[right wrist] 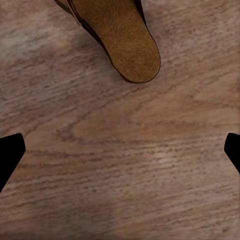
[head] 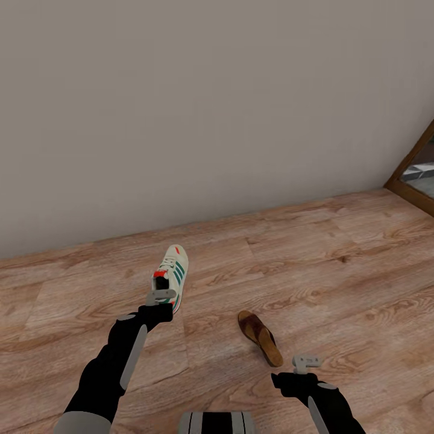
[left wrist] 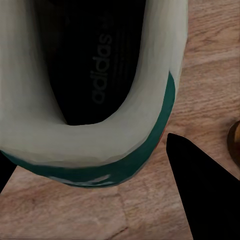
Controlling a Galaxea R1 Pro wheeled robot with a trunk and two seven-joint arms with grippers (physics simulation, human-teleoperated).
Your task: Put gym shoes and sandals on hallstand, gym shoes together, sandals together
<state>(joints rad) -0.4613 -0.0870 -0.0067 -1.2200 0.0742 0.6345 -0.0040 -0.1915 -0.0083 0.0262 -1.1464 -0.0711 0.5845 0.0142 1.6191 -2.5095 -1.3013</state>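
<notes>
Cream sneaker [head: 172, 272] on wood floor [head: 337, 271] near wall, left gripper [head: 160, 296] at heel, jaws straddling collar, closure unclear. Right gripper [head: 306, 362] wide open, empty, just short of sandal [head: 260, 337]. Risk: thin collar pinch, shoe tipping or slipping on lift
</notes>
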